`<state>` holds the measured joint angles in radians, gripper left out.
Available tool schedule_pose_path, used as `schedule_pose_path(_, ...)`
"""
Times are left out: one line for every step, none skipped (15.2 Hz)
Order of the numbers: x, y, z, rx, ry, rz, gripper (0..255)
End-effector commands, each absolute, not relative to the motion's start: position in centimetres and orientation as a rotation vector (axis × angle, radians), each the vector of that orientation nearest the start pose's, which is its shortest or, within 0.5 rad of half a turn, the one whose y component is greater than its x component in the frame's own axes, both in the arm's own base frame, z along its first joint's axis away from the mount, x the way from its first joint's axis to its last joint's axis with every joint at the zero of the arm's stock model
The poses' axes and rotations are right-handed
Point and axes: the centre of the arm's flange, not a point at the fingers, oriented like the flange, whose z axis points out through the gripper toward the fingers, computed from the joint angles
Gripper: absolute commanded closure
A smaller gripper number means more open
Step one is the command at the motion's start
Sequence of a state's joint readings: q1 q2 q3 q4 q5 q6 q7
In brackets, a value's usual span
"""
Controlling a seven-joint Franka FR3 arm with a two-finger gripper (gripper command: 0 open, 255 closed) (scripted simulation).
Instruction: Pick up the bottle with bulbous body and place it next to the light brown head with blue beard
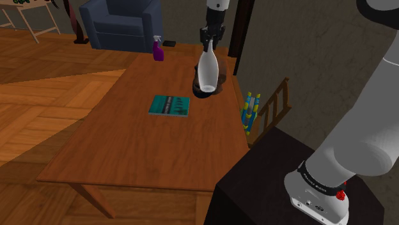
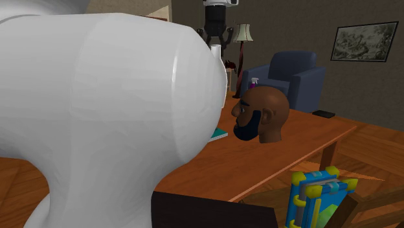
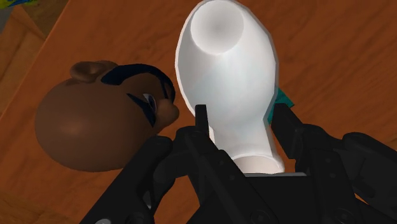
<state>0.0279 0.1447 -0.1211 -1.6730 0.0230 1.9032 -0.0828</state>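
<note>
White bulbous bottle point(image 1: 206, 67) hangs neck-up, lifted, close beside the upright brown, blue-bearded head point(image 2: 265, 113).

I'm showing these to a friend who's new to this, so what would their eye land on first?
The white bulbous bottle, clasped at its neck by the black gripper, hangs above the brown wooden table. Close beside it, on the table, stands the brown bald head with a dark blue beard. In the second exterior view, the robot's big white arm looms across the foreground.
</note>
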Motion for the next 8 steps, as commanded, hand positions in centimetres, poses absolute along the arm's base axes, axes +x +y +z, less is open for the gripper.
schedule_pose_path(61.4, -5.1, 51.1, -3.141, 0.023, -0.138, 255)
schedule_pose_path(61.4, -5.1, 50.5, -3.141, 0.023, -0.138, 255)
schedule_pose_path(61.4, -5.1, 50.0, -3.141, 0.023, -0.138, 255)
schedule_pose_path(61.4, -5.1, 49.5, -3.141, 0.023, -0.138, 255)
schedule_pose_path(61.4, -5.1, 48.9, -3.141, 0.023, -0.138, 255)
schedule_pose_path(61.4, -5.1, 48.4, -3.141, 0.023, -0.138, 255)
schedule_pose_path(61.4, -5.1, 47.9, -3.141, 0.023, -0.138, 255)
schedule_pose_path(61.4, -5.1, 47.4, -3.141, 0.023, -0.138, 255)
